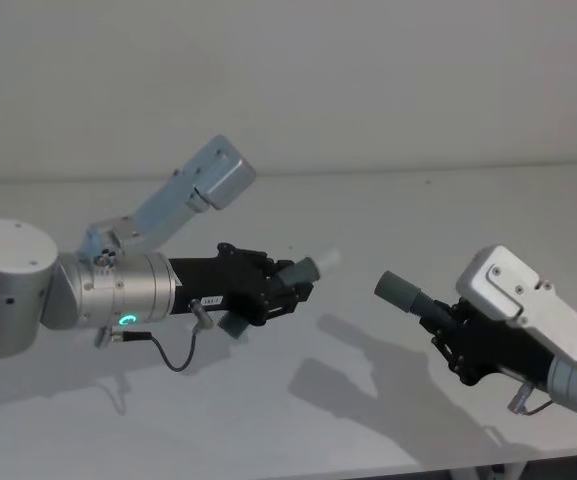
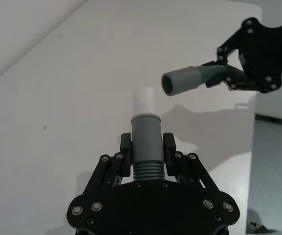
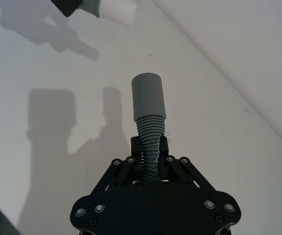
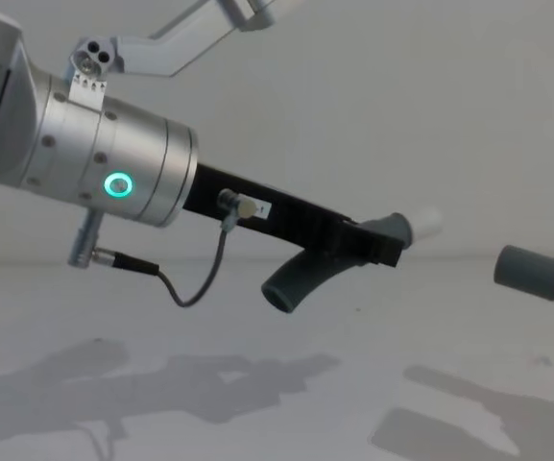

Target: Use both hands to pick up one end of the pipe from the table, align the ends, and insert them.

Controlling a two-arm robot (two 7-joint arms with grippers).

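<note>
We are at the aligning step, nothing joined yet.
Our left black plastic parallel-jaw gripper (image 1: 293, 283) is clenched on the smooth grey cuff of one dark grey flexible hose piece (image 2: 145, 170), just ahead of its ribs, so the short white spigot (image 2: 143, 100) sticks out free ahead. Our right black gripper (image 1: 438, 318) grasps the other ribbed hose piece (image 3: 149, 142) farther back on its ribs, leaving its hollow grey cuff (image 3: 148, 95) open to receive. Both are lifted clear of the matt white-grey table (image 1: 418, 210). The cuff sits apart from the spigot and, we judge, off its axis, so alignment comes before pushing in.
</note>
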